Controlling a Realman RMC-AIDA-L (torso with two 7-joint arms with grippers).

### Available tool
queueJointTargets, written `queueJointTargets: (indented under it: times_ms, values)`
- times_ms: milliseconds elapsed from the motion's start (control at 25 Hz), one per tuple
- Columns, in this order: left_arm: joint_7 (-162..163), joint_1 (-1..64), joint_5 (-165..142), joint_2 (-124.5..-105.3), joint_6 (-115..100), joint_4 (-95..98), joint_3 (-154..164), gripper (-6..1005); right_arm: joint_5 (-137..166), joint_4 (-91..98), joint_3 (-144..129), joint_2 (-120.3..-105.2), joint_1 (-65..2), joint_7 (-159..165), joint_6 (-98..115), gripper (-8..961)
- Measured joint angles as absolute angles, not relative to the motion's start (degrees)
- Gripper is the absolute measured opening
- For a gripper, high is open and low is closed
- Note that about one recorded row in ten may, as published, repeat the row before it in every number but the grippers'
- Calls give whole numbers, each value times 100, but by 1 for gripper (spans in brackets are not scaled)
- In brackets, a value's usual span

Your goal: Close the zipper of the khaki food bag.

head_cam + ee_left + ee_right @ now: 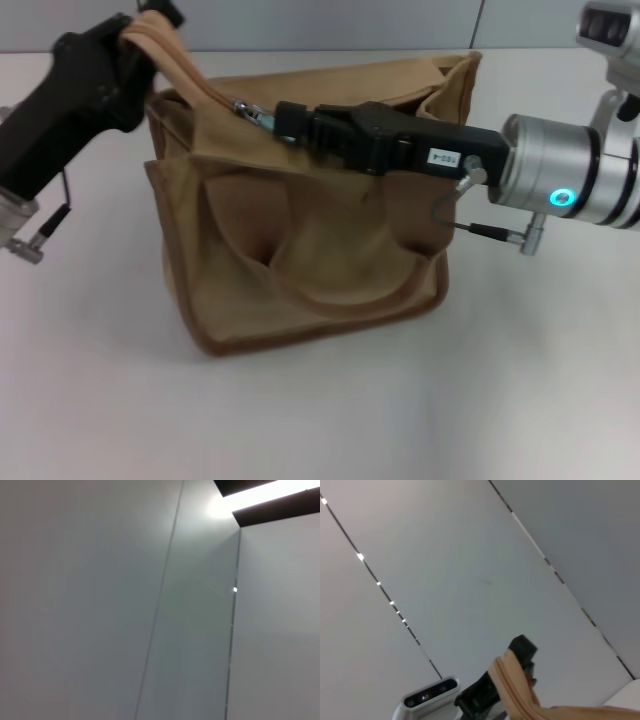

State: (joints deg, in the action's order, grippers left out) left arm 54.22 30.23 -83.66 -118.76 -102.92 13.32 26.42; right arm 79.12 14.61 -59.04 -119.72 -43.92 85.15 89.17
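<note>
The khaki food bag [300, 250] stands on the white table in the middle of the head view, its top sagging open toward the far right corner. My left gripper [145, 22] is at the bag's upper left, shut on the end of the zipper strip and holding it raised. The zipper [200, 80] runs down from there to the silver pull tab [252, 112]. My right gripper [278, 120] reaches in from the right over the bag's top and is shut on the pull tab. The right wrist view shows the raised khaki strip [512, 690] in the left gripper [520, 652].
The white table [520, 400] surrounds the bag. One looped handle [340, 295] hangs down the bag's front. The left wrist view shows only wall and ceiling. The right wrist view shows the ceiling and the robot's left wrist camera [427, 697].
</note>
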Motion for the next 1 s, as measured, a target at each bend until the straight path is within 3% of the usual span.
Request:
queueJointTargets:
  times_ms: [1000]
  values:
    - [5423, 2567, -8081, -11856, -10236, 1415, 2153, -2, 7908, 2134, -5232, -11909, -3371, 8822, 8865, -2]
